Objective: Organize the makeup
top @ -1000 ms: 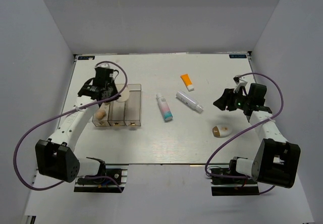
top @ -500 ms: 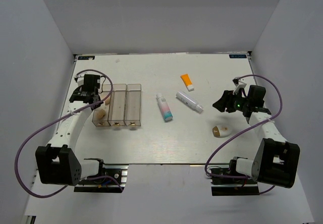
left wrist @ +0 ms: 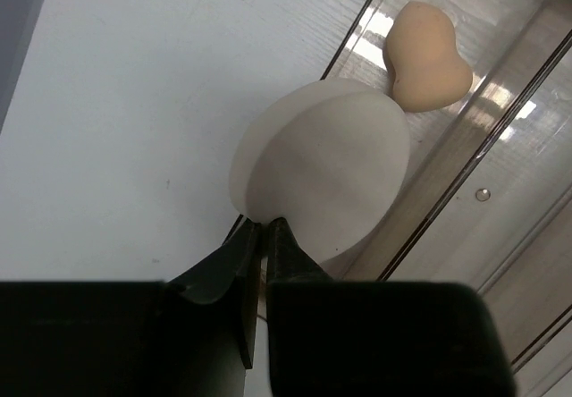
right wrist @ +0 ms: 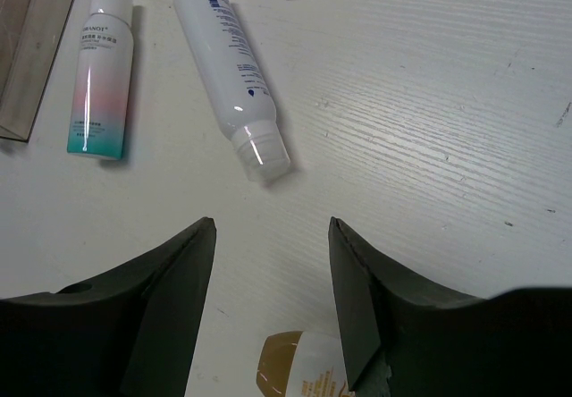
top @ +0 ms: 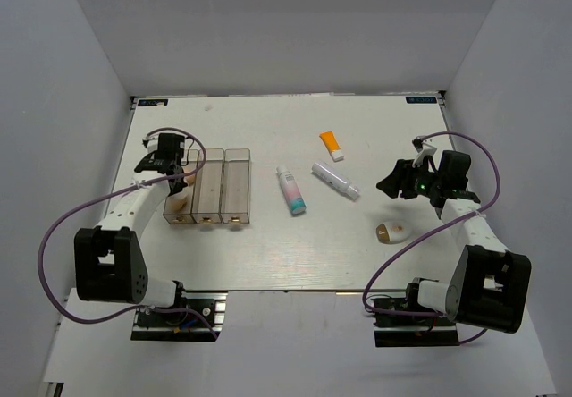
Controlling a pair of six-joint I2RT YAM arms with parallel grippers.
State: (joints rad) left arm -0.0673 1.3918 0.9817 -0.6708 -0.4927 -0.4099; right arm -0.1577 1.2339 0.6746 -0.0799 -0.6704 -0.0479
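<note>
My left gripper (left wrist: pixel 264 223) is shut on the edge of the beige round puff (left wrist: pixel 326 169) and holds it over the outer wall of the leftmost compartment of the clear organizer (top: pixel 223 187). A peach sponge (left wrist: pixel 427 53) lies in that compartment; it also shows in the top view (top: pixel 179 203). My right gripper (right wrist: pixel 273 236) is open and empty above the table, just beyond the white-and-gold egg (right wrist: pixel 304 375). The white tube with teal end (top: pixel 291 190), the slim white tube (top: pixel 335 181) and the orange white-capped tube (top: pixel 332 145) lie in the middle. A second sponge is partly in view under the puff.
The organizer's middle and right compartments (top: pixel 237 182) show nothing inside. White walls enclose the table on the left, back and right. Purple cables loop from both arms (top: pixel 71 227).
My left gripper has carried the puff from above the organizer's far end out to the left, then back over the leftmost compartment's wall. The right arm has hardly moved.
</note>
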